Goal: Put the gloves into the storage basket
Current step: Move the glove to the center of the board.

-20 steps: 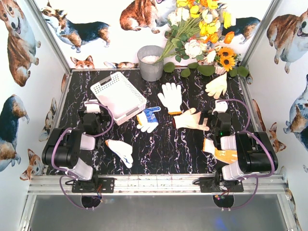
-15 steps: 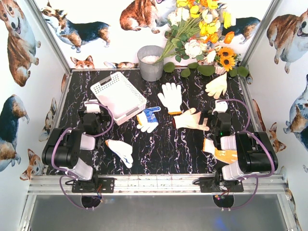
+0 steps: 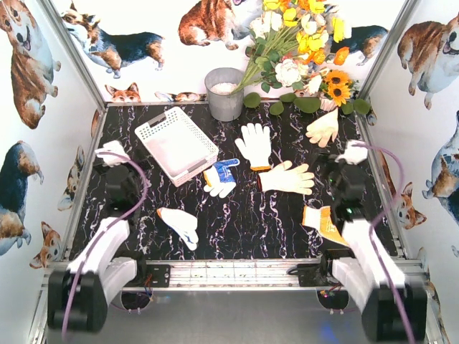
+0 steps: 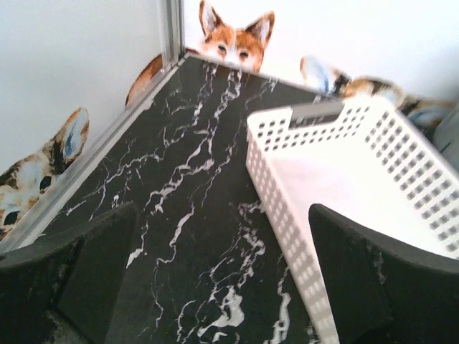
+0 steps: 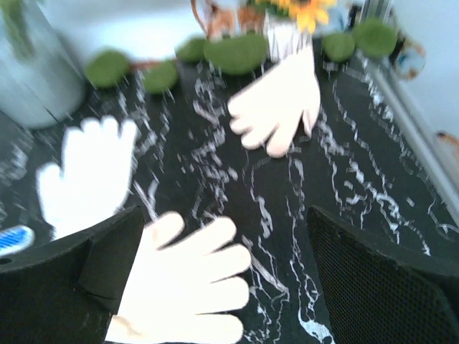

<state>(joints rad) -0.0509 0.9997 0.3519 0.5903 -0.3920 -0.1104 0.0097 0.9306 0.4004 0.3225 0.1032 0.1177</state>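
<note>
The white lattice storage basket (image 3: 176, 143) (image 4: 287, 215) lies at the back left, with nothing in it. Gloves lie spread on the black marble table: a white one with an orange cuff (image 3: 254, 143) (image 5: 90, 172), a cream one (image 3: 287, 178) (image 5: 186, 287), another cream one (image 3: 324, 127) (image 5: 283, 107) at the back right, a blue-and-white one (image 3: 221, 177), a white one (image 3: 179, 223) near the left arm and an orange-and-white one (image 3: 326, 223) under the right arm. My left gripper (image 3: 115, 166) (image 4: 222, 215) is open left of the basket. My right gripper (image 3: 333, 170) (image 5: 226, 215) is open, just right of the nearer cream glove's fingertips.
A grey metal bucket (image 3: 224, 93) stands behind the basket. A bunch of flowers (image 3: 301, 43) and green leaves (image 3: 287, 104) fill the back right. Walls with dog pictures close in the table on three sides.
Both arms have unfolded from their tucked pose. The left gripper swung out to the left, the right gripper out to the right and farther back. No glove has moved.
</note>
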